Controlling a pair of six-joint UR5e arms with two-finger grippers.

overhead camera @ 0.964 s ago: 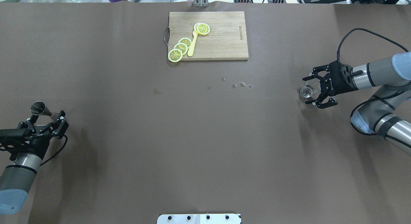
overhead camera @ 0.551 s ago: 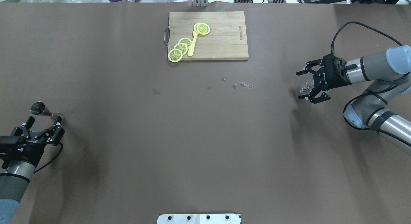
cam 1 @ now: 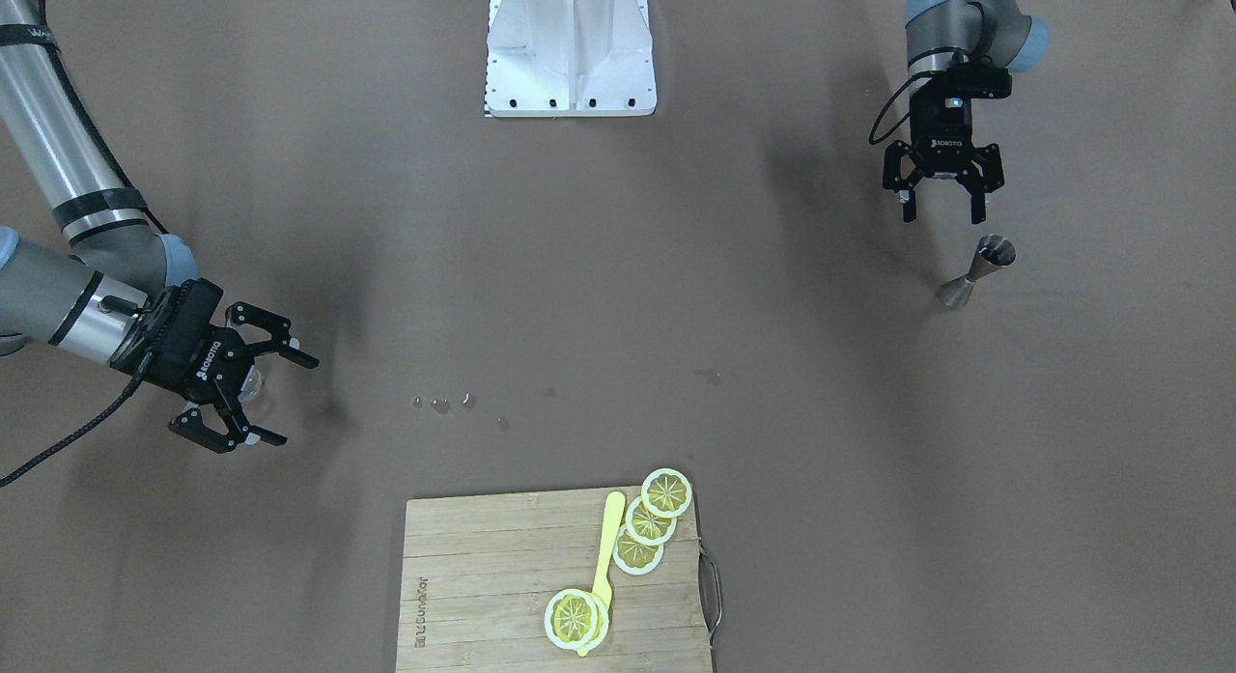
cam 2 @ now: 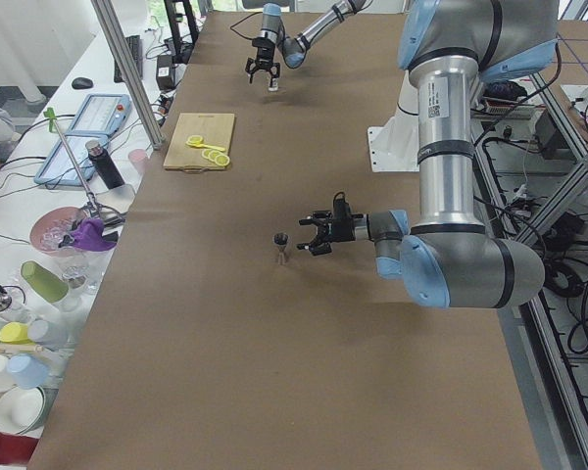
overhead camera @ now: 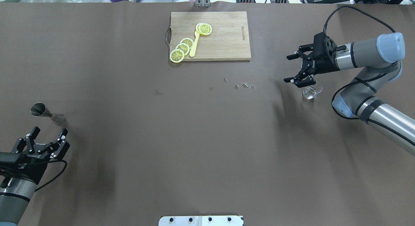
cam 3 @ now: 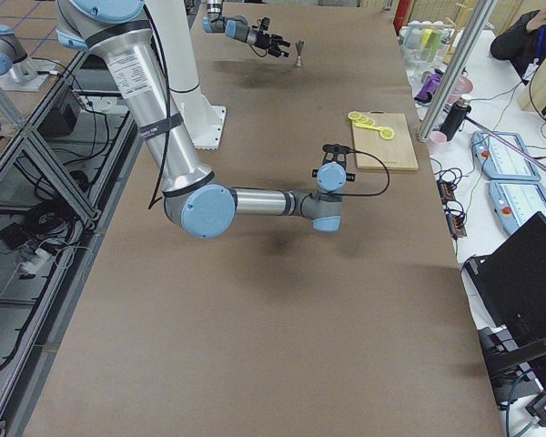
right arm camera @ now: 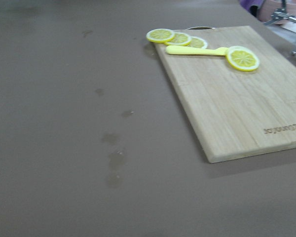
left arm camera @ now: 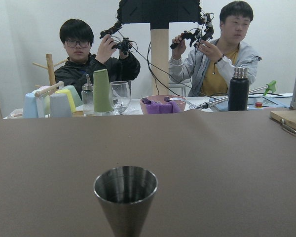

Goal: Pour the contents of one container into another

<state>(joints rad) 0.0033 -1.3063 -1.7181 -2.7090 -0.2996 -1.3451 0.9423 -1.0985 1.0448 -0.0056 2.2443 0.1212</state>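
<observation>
A steel jigger [overhead camera: 39, 110] stands upright at the table's left side and fills the lower middle of the left wrist view as the jigger [left arm camera: 126, 196]. My left gripper [overhead camera: 50, 130] is open just short of it, nearer the robot, with nothing between its fingers. A small clear glass [overhead camera: 312, 91] stands on the right side of the table. My right gripper [overhead camera: 287, 69] hovers open beyond and to the left of that glass, not touching it. In the front view the left gripper [cam 1: 942, 215] sits above the jigger [cam 1: 975, 272], and the right gripper [cam 1: 294, 403] partly covers the glass [cam 1: 253, 383].
A wooden cutting board [overhead camera: 227, 41] with lemon slices [overhead camera: 182, 48] and a yellow utensil [overhead camera: 194, 44] lies at the far middle. Small wet spots [overhead camera: 243, 86] mark the paper in front of it. The robot's white base [cam 1: 570, 55] sits at the near edge.
My left gripper pulled back from the jigger toward the robot, leaving it standing. My right gripper came off the glass and moved up and away toward the far side; both stay open.
</observation>
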